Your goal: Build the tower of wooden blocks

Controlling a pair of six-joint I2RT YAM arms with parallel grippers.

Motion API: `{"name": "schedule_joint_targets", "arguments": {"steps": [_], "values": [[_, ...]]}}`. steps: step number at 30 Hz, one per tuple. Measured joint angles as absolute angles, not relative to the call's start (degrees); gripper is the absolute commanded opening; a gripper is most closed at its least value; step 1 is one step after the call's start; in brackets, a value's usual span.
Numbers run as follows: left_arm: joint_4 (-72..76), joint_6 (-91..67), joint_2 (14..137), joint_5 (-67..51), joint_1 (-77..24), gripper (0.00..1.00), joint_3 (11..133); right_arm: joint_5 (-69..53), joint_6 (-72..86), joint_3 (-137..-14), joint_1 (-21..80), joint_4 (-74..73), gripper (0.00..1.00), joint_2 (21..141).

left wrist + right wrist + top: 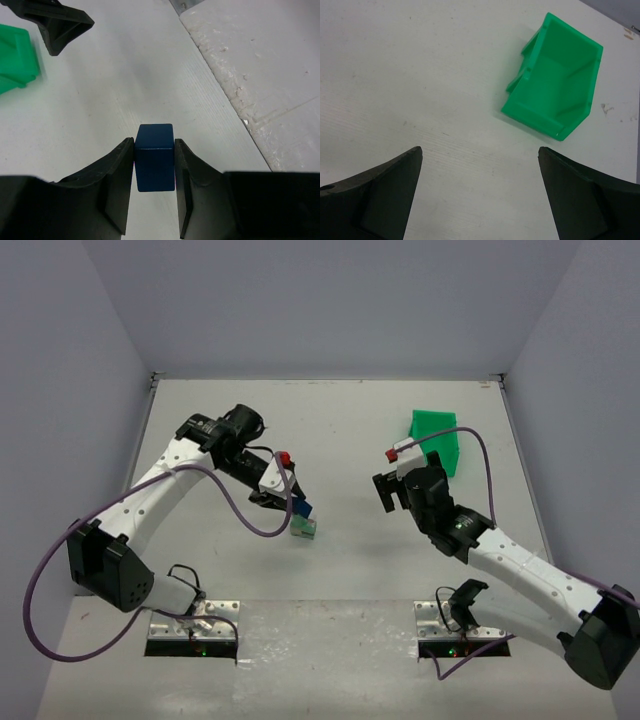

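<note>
Left wrist: left gripper (154, 148) pinching dark blue block (155, 167); right gripper (480, 155) spread. Off-centre release could tip it off light green cube (304, 529).

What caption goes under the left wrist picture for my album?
Left gripper pinching a dark blue block, white table behind.

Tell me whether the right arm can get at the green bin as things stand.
Probably yes. The right gripper stands open with the green bin just ahead of it, and only bare table shows between them, so nothing looks to be in the way.
</note>
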State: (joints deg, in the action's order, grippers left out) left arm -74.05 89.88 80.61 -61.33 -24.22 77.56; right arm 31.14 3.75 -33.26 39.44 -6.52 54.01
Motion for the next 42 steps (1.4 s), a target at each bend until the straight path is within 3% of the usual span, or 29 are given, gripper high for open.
{"name": "schedule_joint_targets", "arguments": {"steps": [13, 30, 42], "values": [[-73.69, 92.49, 90.00, -65.44, -20.80, 0.01, 77.56, 31.92, 6.83, -33.26, 39.44, -10.42, 0.99, 54.04], [-51.95, 76.05, 79.38, -66.24, -18.65, 0.00, 63.68, 32.84, 7.81, -33.26, 39.44, -11.51, 0.99, 54.48], [-50.63, 76.27, 81.62, -66.57, -18.65, 0.01, 63.68, 32.91, 8.30, -33.26, 39.44, -12.64, 0.99, 54.43]]}}
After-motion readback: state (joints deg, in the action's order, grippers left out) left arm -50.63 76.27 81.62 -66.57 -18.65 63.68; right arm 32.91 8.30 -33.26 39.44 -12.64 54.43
